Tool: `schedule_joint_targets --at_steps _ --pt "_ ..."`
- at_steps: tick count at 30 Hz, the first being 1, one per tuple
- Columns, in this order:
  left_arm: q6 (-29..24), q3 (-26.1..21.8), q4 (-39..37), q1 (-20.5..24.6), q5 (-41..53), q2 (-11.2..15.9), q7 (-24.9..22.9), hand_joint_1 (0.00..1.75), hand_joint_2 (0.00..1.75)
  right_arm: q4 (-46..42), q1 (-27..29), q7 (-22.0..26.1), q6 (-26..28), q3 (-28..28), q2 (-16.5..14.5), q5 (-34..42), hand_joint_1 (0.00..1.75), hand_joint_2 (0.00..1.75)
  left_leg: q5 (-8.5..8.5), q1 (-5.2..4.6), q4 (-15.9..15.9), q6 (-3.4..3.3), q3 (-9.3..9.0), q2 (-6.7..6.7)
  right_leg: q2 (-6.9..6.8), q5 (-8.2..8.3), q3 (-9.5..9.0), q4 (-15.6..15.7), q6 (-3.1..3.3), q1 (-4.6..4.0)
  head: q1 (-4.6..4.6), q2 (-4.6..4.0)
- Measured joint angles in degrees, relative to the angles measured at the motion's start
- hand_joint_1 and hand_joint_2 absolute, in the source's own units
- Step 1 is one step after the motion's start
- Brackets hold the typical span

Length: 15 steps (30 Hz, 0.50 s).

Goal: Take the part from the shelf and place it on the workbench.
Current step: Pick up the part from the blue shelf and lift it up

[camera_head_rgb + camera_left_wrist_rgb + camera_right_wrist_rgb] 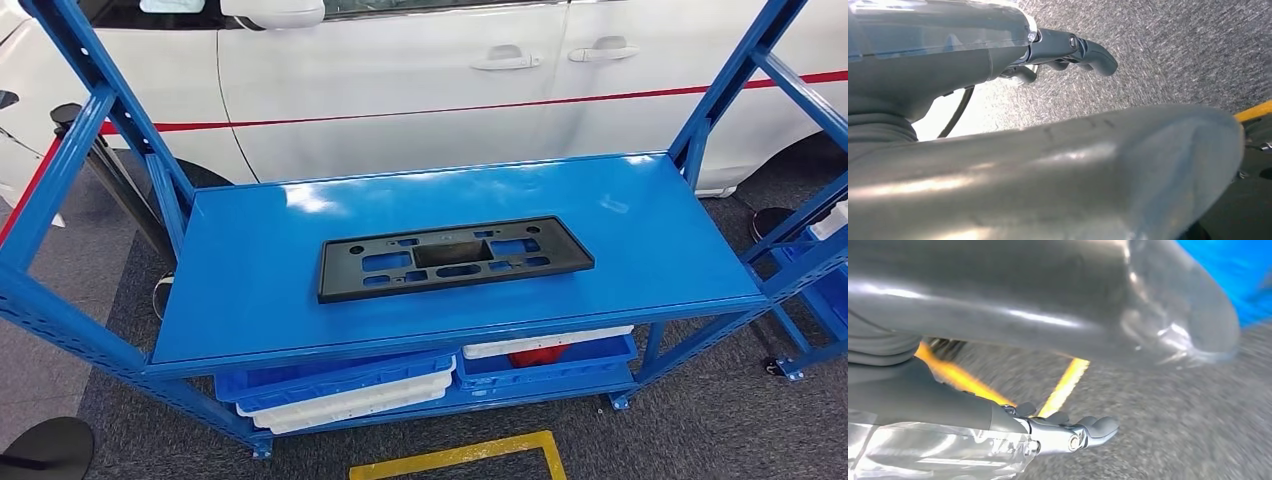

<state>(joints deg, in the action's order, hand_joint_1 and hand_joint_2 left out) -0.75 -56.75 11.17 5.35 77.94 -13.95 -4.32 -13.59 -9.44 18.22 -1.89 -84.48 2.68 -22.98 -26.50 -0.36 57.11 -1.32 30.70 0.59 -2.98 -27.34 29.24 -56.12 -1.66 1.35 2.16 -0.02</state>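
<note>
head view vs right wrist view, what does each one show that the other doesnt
Head view alone: the black part lying flat on the blue shelf, blue and white bins on the level below, and a white car behind. Right wrist view alone: the right hand hanging over grey carpet, holding nothing, its fingers apart. Both share: yellow floor tape, grey carpet, and blue of the shelving, which in the wrist view is just a blurred corner.
</note>
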Motion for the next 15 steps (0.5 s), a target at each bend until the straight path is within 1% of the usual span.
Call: schedule_joint_targets --at_steps 5,10,13,15 --pt "0.0 0.0 0.0 0.0 0.0 -0.1 0.2 0.0 0.0 -0.5 0.0 1.3 -3.2 -2.4 1.2 5.1 0.0 0.0 0.03 0.05 0.0 0.04 0.01 0.01 0.0 -0.01 0.09 -0.1 0.0 -0.05 0.0 0.0" --pt "0.1 0.0 0.0 0.0 0.1 -0.3 0.2 0.0 0.0 -1.3 0.1 2.9 -11.1 -3.4 2.0 14.1 0.0 0.0 0.04 0.05 0.0 0.05 0.03 0.02 0.01 -0.04 0.16 -0.2 -0.01 -0.05 0.0 0.0" --pt "0.1 0.0 0.0 0.0 0.0 -0.4 0.2 0.0 0.0 -2.1 0.0 2.8 -15.3 -3.6 2.5 17.4 0.0 0.0 0.04 0.05 0.0 0.05 0.04 0.03 0.01 -0.04 0.17 -0.2 -0.01 -0.05 -0.01 0.0" --pt "0.1 0.0 0.0 0.0 0.0 -0.4 0.2 0.0 0.0 -2.7 -0.1 2.7 -16.8 -3.6 2.7 18.5 0.0 0.0 0.05 0.05 0.0 0.05 0.04 0.03 0.01 -0.04 0.17 -0.2 -0.01 -0.05 -0.01 0.0"
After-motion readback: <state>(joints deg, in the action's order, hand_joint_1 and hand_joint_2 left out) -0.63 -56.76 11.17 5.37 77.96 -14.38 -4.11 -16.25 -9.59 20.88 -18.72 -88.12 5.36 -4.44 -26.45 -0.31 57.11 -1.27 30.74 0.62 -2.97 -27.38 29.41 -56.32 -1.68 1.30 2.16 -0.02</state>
